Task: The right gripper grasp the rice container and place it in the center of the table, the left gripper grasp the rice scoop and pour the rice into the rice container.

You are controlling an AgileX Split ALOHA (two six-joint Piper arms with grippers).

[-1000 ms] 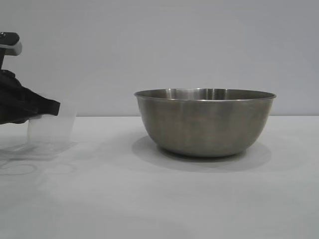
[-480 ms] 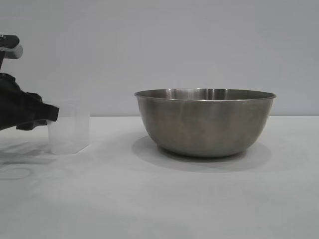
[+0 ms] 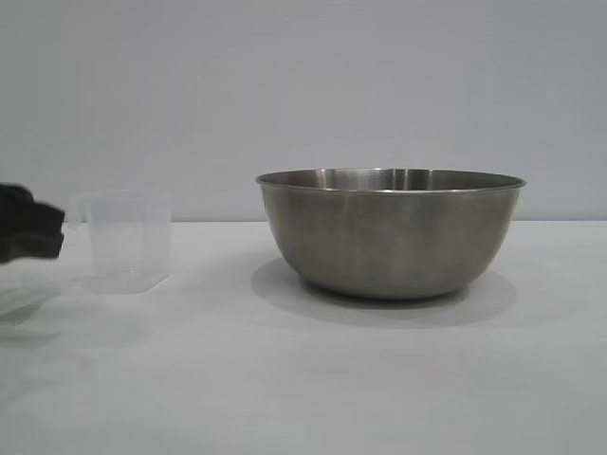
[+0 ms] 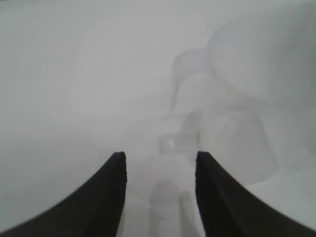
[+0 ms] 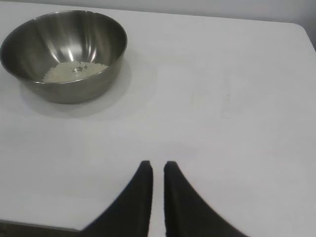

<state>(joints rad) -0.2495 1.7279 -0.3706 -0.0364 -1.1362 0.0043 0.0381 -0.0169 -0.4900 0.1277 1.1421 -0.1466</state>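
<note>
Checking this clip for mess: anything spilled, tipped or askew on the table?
Nothing stands out. The rice lies inside the rice container, none seen on the table. The rice scoop stands upright beside it, apart from the left gripper.

Left claw (image 3: 38,232) cut off at exterior view's edge; rice scoop (image 4: 232,113) blurred.

rice scoop (image 3: 130,241) left of rice container (image 3: 390,232) on table (image 3: 303,379), rice (image 5: 74,71) inside container
</note>
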